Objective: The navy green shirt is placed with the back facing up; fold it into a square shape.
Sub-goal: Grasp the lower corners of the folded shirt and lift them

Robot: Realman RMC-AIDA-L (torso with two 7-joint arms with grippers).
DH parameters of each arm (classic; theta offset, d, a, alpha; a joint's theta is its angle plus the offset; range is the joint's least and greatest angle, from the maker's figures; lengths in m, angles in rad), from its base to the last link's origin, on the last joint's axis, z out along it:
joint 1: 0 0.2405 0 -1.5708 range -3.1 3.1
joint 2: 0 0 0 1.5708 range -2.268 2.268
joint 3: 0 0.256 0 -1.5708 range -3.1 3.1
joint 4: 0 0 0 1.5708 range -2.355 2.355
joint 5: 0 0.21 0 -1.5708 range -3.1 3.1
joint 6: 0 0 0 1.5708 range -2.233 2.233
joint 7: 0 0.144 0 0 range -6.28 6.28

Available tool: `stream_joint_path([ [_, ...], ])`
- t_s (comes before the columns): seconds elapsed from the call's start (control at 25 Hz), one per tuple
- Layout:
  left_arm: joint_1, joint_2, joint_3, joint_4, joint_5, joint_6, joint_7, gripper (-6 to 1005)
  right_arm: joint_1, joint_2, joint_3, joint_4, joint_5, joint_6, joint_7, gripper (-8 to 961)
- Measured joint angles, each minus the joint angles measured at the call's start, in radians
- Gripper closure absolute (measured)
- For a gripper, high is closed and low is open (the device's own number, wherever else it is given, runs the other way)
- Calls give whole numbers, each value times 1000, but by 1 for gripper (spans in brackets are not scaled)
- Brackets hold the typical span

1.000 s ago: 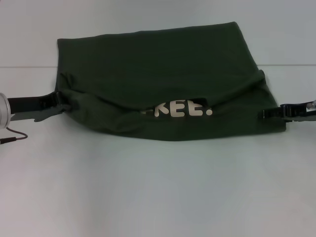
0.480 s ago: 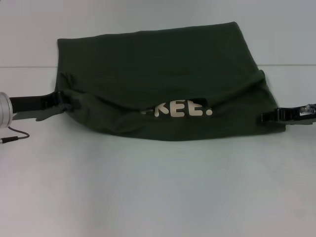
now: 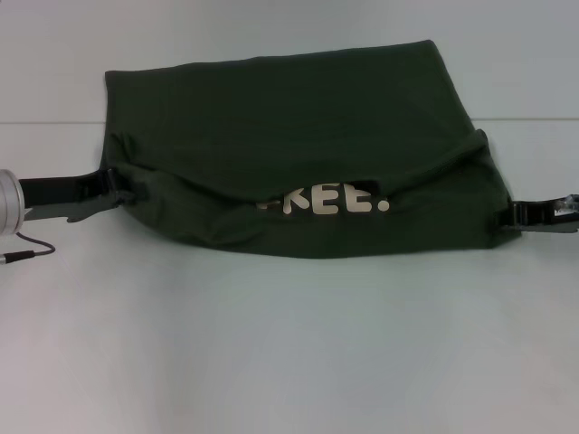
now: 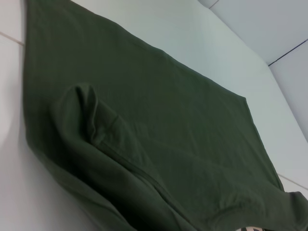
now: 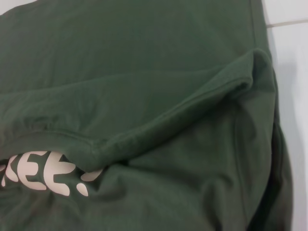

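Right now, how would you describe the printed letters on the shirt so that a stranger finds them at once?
Start from the dark green shirt on the white table. Follow its near fold to the middle, between the left gripper and the right gripper. The cream block letters peek out there, the only pale mark on the plain fabric.

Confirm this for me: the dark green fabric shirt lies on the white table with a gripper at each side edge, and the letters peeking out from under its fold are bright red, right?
Not quite. The lettering peeking out under the fold of the dark olive-green fabric shirt is cream, not red; the head view and the right wrist view both show it. The rest holds: the shirt lies on the white table, with the left gripper and the right gripper at its side edges.
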State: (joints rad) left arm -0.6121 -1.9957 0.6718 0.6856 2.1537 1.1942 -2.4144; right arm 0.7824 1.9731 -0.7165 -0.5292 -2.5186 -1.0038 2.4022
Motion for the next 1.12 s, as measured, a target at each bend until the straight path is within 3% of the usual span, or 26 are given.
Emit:
stream_joint_path([
  [0.28,3,5,6,25,8,41,4,998,-17,-3,12,-45,6,-58,12,765],
  [0.48,2,31,17,37,23,94,6,999,-43,7,27,-129,13,-123,11,908],
  [0.64,3,51,35,43,52,128,5,999,-51,6,28,-145,29,-165,3,909],
  [1.12,29,54,1,46,100,105,-2,998,-107,-3,32,-196,137,-230,3,909],
])
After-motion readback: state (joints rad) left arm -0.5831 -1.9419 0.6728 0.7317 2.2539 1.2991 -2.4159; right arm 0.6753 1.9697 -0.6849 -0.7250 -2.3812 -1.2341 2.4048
